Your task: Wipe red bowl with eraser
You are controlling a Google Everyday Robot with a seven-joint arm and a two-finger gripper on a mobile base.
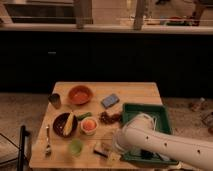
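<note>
Gripper (114,147), state not discernible, sits just right of small tan-topped, dark-sided rectangular eraser (102,148), probably light and stiff, best pinched across its long sides.

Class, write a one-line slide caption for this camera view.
Gripper at the front edge of the table, beside the eraser; red bowl sits at the back, left of centre.
</note>
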